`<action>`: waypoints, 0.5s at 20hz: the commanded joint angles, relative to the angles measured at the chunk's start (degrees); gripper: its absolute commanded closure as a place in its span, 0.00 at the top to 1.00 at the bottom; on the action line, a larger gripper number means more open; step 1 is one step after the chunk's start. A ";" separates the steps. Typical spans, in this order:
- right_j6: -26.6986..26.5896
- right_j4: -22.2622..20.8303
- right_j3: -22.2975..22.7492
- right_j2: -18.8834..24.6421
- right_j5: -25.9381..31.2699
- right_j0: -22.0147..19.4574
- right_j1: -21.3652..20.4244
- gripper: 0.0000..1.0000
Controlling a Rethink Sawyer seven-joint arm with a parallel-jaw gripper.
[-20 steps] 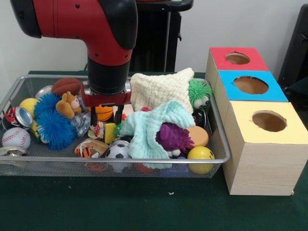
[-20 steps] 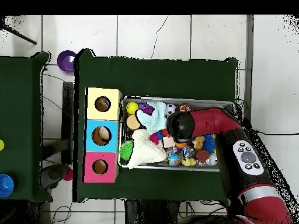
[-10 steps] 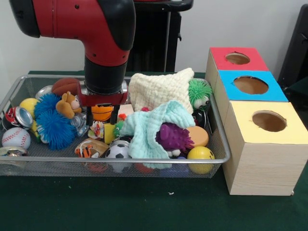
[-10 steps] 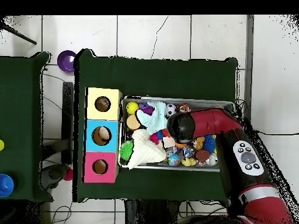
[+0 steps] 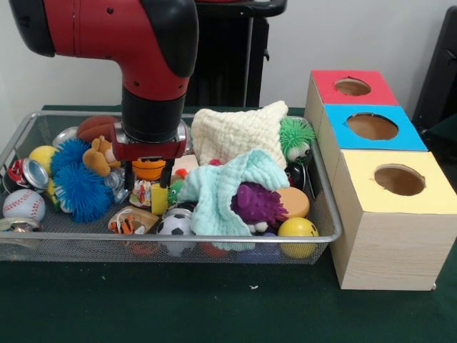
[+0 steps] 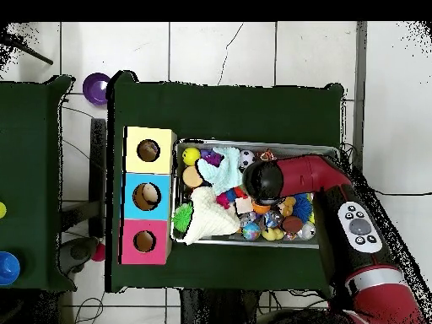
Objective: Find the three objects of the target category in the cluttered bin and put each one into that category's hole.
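The wire mesh bin (image 5: 327,193) lies on the green table, full of toys, balls, cans and cloths; it also shows in the overhead view (image 6: 253,143). My gripper (image 5: 148,179) hangs straight down into the bin's middle left. Its fingers (image 5: 131,176) stand apart on either side of a small orange basketball (image 5: 148,169), above a yellow block (image 5: 160,198). In the overhead view the arm's wrist (image 6: 263,181) hides the gripper. Three boxes with round holes stand right of the bin: red (image 5: 325,80), blue (image 5: 339,118) and yellow (image 5: 364,161).
Near the gripper are a teddy bear (image 5: 101,155), a blue spiky ball (image 5: 78,187), a soccer ball (image 5: 175,224) and a tiger toy (image 5: 125,223). A cream cloth (image 5: 239,132) and a mint cloth (image 5: 228,186) cover the bin's right half, by a purple spiky toy (image 5: 257,204).
My gripper has shifted a little to the left in the front view. The finger spacing looks the same. The toys have hardly moved.
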 commanded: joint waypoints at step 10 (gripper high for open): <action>-8.04 -1.75 1.32 -0.36 2.35 -1.46 -0.84 1.00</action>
